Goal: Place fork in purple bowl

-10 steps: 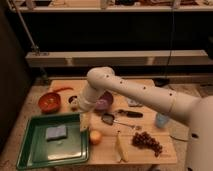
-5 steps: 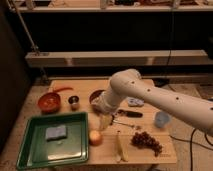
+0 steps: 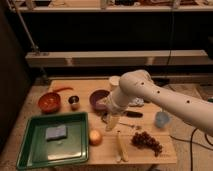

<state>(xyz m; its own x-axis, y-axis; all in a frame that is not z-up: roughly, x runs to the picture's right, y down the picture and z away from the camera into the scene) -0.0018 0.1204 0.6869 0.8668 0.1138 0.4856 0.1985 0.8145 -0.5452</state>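
Note:
The purple bowl [image 3: 98, 99] stands in the middle of the wooden table [image 3: 165, 145], partly covered on its right by my white arm. My gripper [image 3: 111, 122] points down just in front of the bowl, right of the green tray, well above the tabletop. Its jaws stand open and hold nothing. A thin silvery line right of the gripper looks like the fork [image 3: 129, 125], lying flat on the table in front of the black-handled utensil [image 3: 133, 114].
An orange-red bowl [image 3: 49, 101] and a small metal cup [image 3: 74, 102] stand at the left. The green tray [image 3: 30, 150] holds a blue sponge [image 3: 56, 132]. An orange fruit [image 3: 95, 137], a banana [image 3: 120, 148], grapes [image 3: 147, 141] and a blue cup [image 3: 162, 119] lie in front and to the right.
The arm has swung right, and the gripper has moved from beside the bowl to well above the table in front of it.

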